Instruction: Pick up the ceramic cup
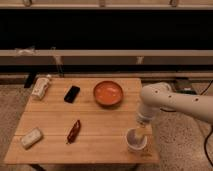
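Observation:
The ceramic cup (136, 142) is small, white and round with a darker inside. It stands near the front right corner of the wooden table (100, 125). My gripper (140, 131) hangs from the white arm (165, 100) that reaches in from the right, and it sits right at the cup's rim, over its far side. The orange bowl (108, 92) sits further back, left of the arm.
A black phone (72, 93) and a white bottle (41, 86) lie at the back left. A dark red packet (74, 131) and a pale wrapped bar (31, 137) lie at the front left. A dark wall with a rail runs behind the table.

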